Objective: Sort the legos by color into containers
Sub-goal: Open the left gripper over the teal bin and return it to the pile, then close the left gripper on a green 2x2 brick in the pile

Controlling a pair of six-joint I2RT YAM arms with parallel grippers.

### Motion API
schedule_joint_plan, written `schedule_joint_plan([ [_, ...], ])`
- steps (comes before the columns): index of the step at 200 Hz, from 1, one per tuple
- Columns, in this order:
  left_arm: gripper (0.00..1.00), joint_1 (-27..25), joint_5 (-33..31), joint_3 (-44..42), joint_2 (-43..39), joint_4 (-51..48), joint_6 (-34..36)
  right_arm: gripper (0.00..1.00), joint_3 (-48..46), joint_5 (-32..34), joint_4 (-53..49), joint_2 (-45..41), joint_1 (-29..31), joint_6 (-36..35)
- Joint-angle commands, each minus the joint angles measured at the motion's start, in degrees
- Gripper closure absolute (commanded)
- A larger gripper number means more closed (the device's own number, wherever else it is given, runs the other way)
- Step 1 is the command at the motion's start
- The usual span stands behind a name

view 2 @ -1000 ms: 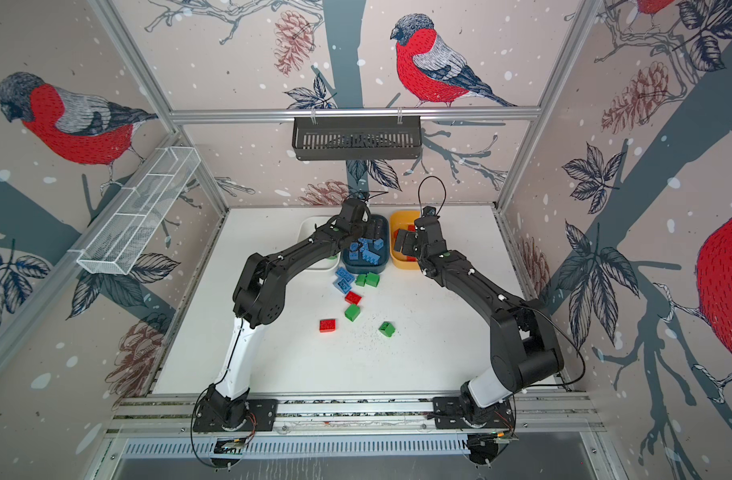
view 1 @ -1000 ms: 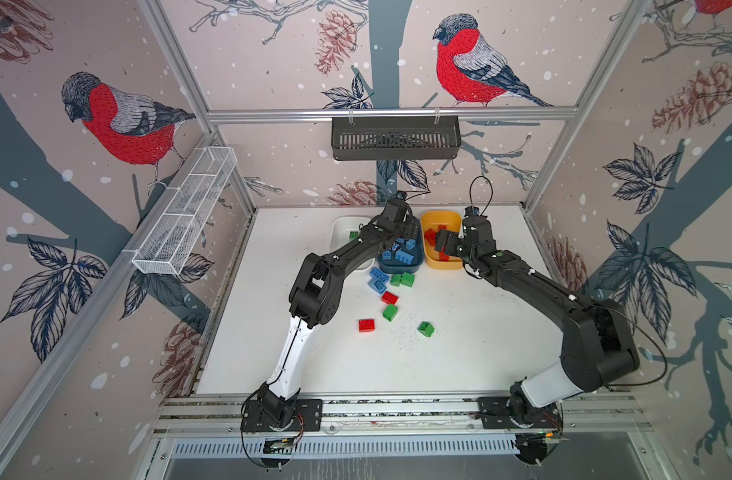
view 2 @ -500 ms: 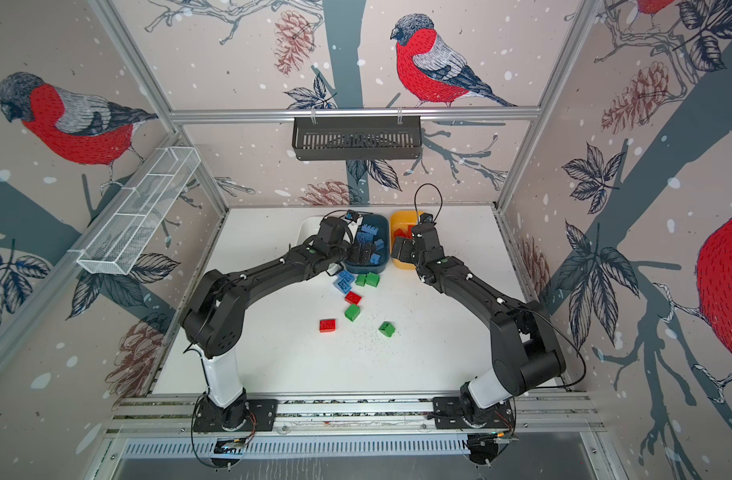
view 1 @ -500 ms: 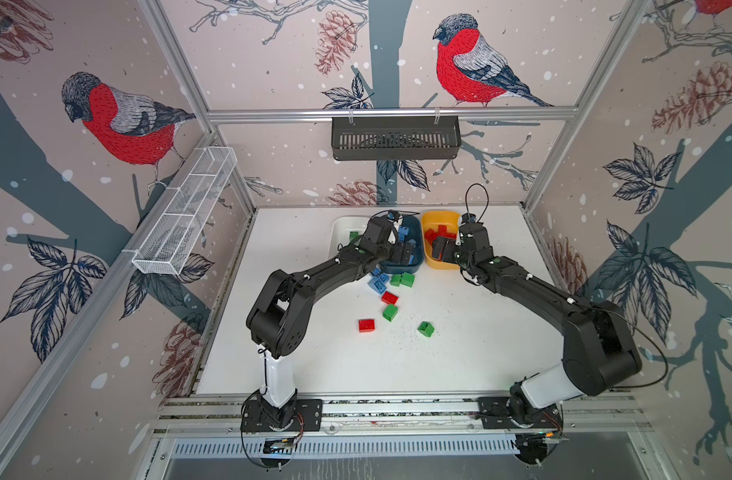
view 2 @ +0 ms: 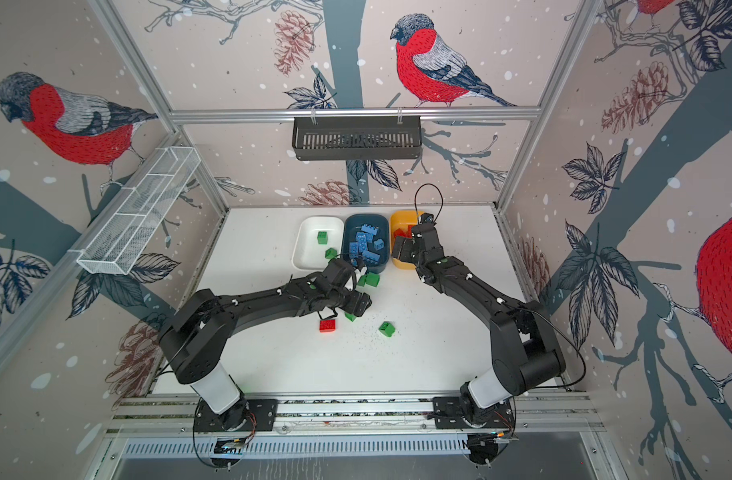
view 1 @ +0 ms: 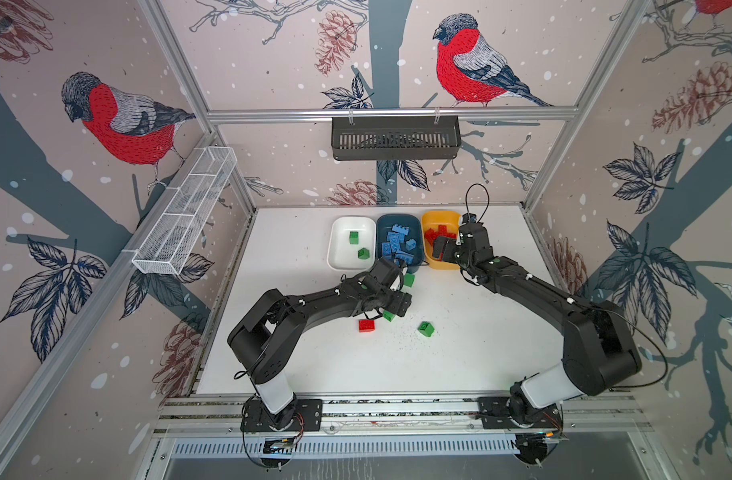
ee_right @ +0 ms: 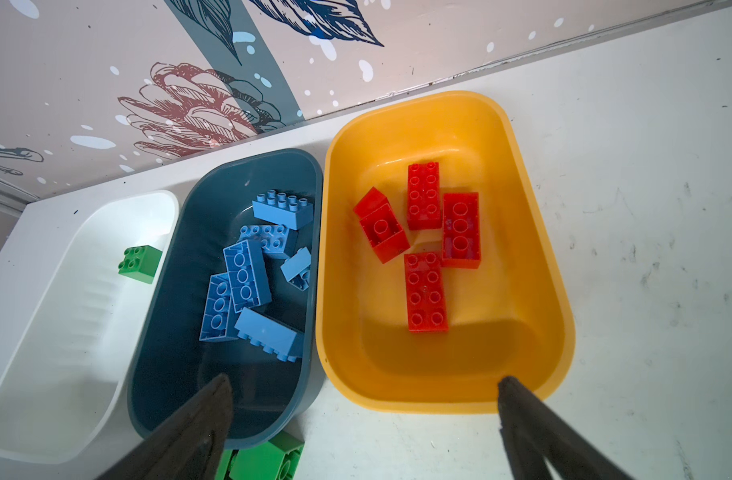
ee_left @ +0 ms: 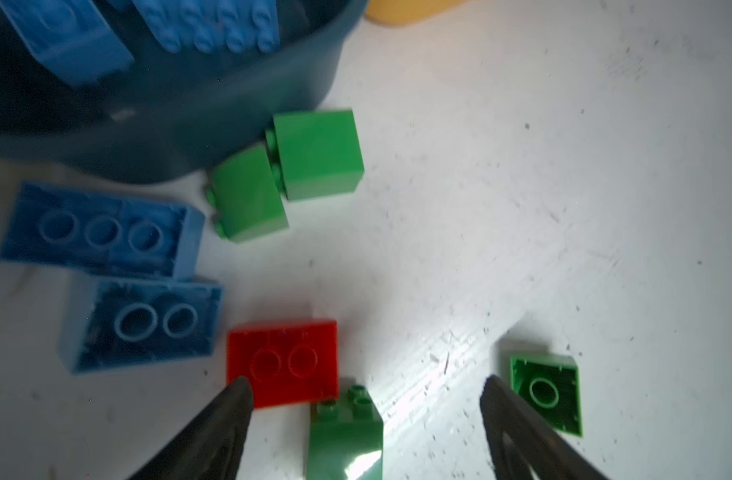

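Left gripper (ee_left: 366, 379) wide, empty, straddling green brick (ee_left: 345, 436). Looks light, rigid and slick, so pinch the flat sidewalls, not the studs. Right gripper (ee_right: 364, 378) wide, empty.

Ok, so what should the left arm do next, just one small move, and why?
Probably lower the left fingers and close on the small green plastic studded brick lying on its side between them. They stand open, holding nothing, and that brick sits nearer their middle than the red plastic brick beside it.
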Motion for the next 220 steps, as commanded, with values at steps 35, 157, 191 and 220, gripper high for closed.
schedule_joint_plan([
  [35,0.31,-2.1,-1.6,-0.6,1.9,-3.5,-2.3,0.00,0.6,0.3,2.1,0.6,0.4,0.8],
  [157,0.63,-2.2,-7.9,-2.5,0.5,-3.1,-5.8,0.01,1.4,-0.1,1.9,1.7,1.2,0.6],
  [191,0.66,1.5,-7.8,1.9,-2.9,-4.9,-8.0,0.00,0.9,0.1,2.2,1.7,2.2,0.4],
  [220,0.66,7.9,-7.7,4.3,-4.8,-3.4,-11.2,0.01,-1.1,0.3,3.5,1.3,3.9,1.6],
])
